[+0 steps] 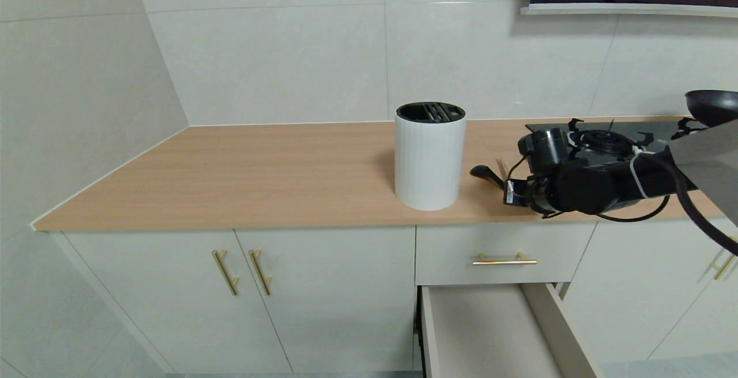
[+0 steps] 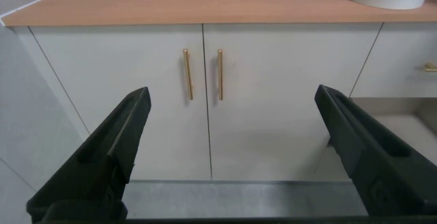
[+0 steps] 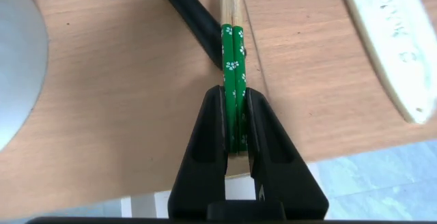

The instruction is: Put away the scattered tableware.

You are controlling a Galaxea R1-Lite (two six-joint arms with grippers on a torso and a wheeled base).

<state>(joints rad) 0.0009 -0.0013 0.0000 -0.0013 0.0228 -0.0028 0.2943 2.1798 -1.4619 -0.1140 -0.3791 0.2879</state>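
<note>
Open pale drawer (image 1: 490,332) nearest us; white ribbed cutlery holder (image 1: 430,159) on wooden counter (image 1: 259,176). Left gripper (image 2: 231,98): jaws wide, empty. Right gripper (image 3: 235,101): jaws pinch green-ended wooden chopsticks (image 3: 233,46) by the counter edge; we judge them light, stiff, slippery, best held near that end.

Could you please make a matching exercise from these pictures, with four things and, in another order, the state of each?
Things:
1 chopsticks
2 lower drawer
3 left gripper
4 white holder

States:
A pulled open
B held by the right gripper, jaws shut on them
C standing upright on the counter
D jaws apart, empty

Pairs: 1-B, 2-A, 3-D, 4-C
</note>
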